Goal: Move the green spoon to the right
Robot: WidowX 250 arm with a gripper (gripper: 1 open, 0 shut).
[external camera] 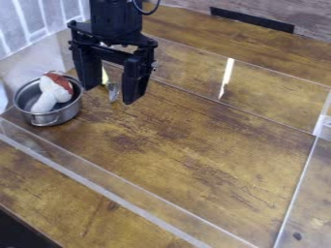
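Note:
My black gripper (114, 90) hangs pointing down over the back left of the wooden table, its two fingers spread wide apart. Low in the gap between them shows a small pale yellow-green piece, the green spoon (112, 94), mostly hidden by the fingers. I cannot tell whether the fingers touch it. The left finger (91, 77) stands just right of the steel bowl.
A steel bowl (29, 108) holding a white-and-red item (52, 89) sits at the left edge, close to the gripper. The wooden table (195, 145) stretches to the right and front, crossed by shiny strips. A dark flat object (253, 17) lies at the back.

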